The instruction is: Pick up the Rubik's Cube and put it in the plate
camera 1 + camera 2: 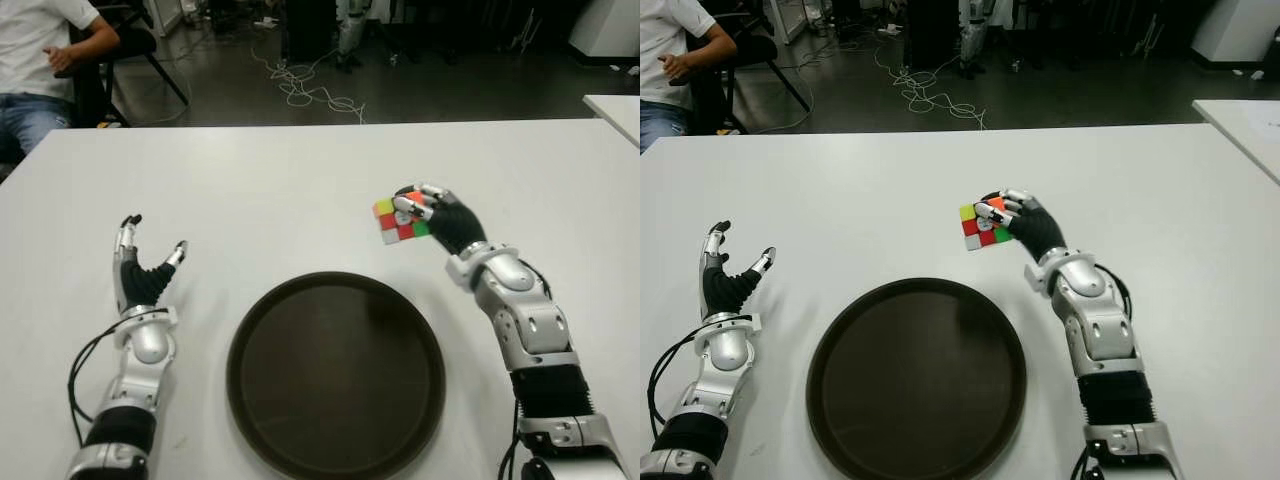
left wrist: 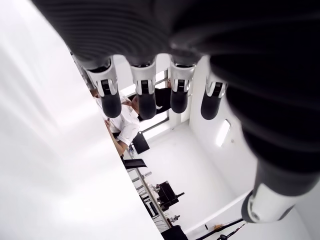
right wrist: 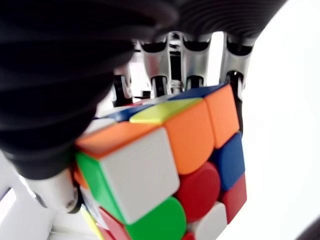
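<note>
The right hand (image 1: 432, 212) has the Rubik's Cube (image 1: 397, 219), fingers (image 3: 235, 70) curled over its top and the thumb pressing from the near side, so the grip looks tight all round. In the right wrist view the cube (image 3: 165, 165) fills the palm, orange, white, green and red stickers facing the camera, four fingertips lined up along its far edge. The cube sits beyond the plate (image 1: 335, 372) and a little to its right, not over it; its underside hangs clear of the table (image 1: 270, 180).

The dark round plate lies on the white table between the two arms, nothing in it.

Over on the left, the left hand (image 1: 140, 262) shows beside the plate's left edge, fingers (image 2: 146, 97) held loosely straight and the thumb set apart, holding nothing. A seated person (image 1: 40, 60) is at the far left corner, beyond the table.
</note>
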`<state>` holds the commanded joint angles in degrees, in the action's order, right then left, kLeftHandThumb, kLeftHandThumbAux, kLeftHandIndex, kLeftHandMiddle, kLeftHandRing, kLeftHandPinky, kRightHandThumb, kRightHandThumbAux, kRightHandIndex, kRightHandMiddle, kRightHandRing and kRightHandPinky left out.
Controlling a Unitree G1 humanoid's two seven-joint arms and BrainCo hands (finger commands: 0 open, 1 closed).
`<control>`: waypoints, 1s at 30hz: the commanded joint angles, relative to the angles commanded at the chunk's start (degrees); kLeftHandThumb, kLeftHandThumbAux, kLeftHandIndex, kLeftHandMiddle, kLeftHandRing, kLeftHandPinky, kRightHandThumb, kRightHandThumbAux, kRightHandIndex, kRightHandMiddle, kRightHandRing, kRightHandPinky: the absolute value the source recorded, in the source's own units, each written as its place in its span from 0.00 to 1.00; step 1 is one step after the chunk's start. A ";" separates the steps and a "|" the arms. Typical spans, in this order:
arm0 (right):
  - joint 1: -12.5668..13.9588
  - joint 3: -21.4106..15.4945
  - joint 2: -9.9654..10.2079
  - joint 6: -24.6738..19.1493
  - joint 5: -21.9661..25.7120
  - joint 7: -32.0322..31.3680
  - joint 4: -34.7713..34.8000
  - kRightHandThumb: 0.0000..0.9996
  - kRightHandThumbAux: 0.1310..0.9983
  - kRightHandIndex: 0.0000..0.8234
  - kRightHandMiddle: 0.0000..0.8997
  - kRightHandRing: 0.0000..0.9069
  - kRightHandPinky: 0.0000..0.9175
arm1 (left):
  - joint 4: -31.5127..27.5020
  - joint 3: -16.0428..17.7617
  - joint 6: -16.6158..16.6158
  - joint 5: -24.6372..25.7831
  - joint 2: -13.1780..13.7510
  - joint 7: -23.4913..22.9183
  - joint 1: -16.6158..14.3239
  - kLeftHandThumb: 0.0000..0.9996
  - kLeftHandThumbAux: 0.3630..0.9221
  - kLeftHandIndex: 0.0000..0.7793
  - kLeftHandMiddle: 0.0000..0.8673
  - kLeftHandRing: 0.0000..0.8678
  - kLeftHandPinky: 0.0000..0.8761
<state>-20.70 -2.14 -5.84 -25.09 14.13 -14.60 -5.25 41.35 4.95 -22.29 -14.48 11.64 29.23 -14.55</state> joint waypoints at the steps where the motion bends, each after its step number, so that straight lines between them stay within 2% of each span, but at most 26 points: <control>1: 0.16 0.35 -0.01 -0.43 0.20 -0.50 0.25 0.71 0.68 0.53 0.86 0.87 0.86 | 0.10 0.00 0.04 0.00 0.03 -0.04 -0.01 0.00 0.53 0.02 0.03 0.02 0.05; 5: 1.26 2.44 0.02 -1.53 -0.02 -1.81 2.13 0.71 0.68 0.53 0.87 0.87 0.86 | 0.47 -0.05 0.07 -0.12 0.08 0.04 -0.13 0.00 0.52 0.03 0.04 0.04 0.07; 11: 2.26 6.30 -2.41 -2.41 -0.45 -6.96 5.04 0.71 0.68 0.53 0.88 0.88 0.88 | -0.03 -0.06 0.22 -0.35 -0.12 0.57 0.01 0.00 0.51 0.04 0.05 0.03 0.05; 18: 2.81 7.82 -3.61 -3.66 0.24 -10.89 6.81 0.71 0.68 0.53 0.90 0.90 0.90 | -0.31 -0.16 0.66 -0.65 -0.13 0.86 0.11 0.00 0.52 0.04 0.05 0.03 0.05; 22: 3.13 9.10 -4.56 -4.25 0.39 -13.42 7.90 0.72 0.67 0.53 0.92 0.91 0.91 | -0.32 -0.24 0.72 -0.86 -0.13 1.02 0.02 0.00 0.52 0.04 0.06 0.05 0.07; 30: 4.05 10.89 -5.74 -5.29 -0.59 -14.28 10.80 0.72 0.67 0.53 0.93 0.92 0.91 | -0.62 -0.18 0.77 -0.36 -0.23 0.43 0.10 0.00 0.52 0.03 0.05 0.05 0.08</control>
<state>-16.66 8.75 -11.58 -30.38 13.54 -28.88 5.55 40.73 4.77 -21.51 -14.84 11.42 29.66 -14.45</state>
